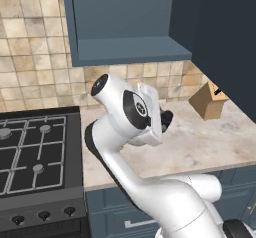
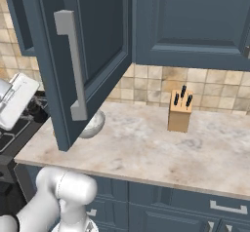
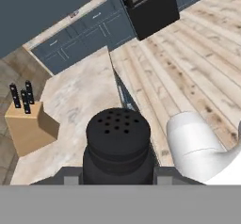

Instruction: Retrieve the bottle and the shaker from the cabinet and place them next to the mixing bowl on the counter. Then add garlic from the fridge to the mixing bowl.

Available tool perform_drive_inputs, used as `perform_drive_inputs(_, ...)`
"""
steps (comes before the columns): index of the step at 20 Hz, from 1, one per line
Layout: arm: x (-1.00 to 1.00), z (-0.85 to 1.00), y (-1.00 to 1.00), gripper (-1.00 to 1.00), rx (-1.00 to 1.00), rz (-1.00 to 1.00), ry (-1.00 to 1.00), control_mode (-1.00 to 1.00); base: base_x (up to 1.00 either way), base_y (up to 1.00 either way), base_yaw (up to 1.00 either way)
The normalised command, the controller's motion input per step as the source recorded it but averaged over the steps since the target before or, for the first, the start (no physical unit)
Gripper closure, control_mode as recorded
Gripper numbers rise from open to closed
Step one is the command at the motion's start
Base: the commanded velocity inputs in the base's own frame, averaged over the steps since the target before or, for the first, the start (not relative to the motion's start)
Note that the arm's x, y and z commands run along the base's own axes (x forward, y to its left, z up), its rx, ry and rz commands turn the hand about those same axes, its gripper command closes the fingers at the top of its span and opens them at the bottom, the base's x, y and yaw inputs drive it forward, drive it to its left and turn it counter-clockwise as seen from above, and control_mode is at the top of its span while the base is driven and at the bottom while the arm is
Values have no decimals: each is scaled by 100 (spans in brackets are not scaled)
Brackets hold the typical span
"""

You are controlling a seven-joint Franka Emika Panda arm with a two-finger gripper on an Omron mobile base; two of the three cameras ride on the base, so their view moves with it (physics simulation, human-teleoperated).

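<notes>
Hand view: your gripper (image 3: 117, 173) clamped on shaker (image 3: 118, 143), axis along fingers; right base view: mixing bowl (image 2: 93, 124) sat beyond cabinet (image 2: 73, 55) door.

The round translucent grey-white mixing bowl (image 2: 93, 124) is mostly hidden behind the open slate-blue cabinet door (image 2: 78, 55). The bottom of the small black cylinder shaker (image 3: 117, 145) is cut off by the lower edge in the hand view. The black gas hob (image 1: 35, 152) is cut at the left edge.
</notes>
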Motion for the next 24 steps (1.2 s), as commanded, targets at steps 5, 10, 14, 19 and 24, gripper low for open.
perform_drive_inputs(5, -5, -43, 0, 100, 0, 6, -12, -100, 0, 0, 0)
perform_drive_inputs(10, 0, -59, 15, 100, 3, 11, -11, -100, 0, 0, 0)
perform_drive_inputs(14, -3, -67, 24, 100, 3, 12, -2, -100, 0, 0, 0)
perform_drive_inputs(19, -2, -45, 16, 100, 0, 9, 13, -100, 0, 0, 0)
perform_drive_inputs(24, 4, -14, -1, 100, -9, 8, 23, -100, 0, 0, 0)
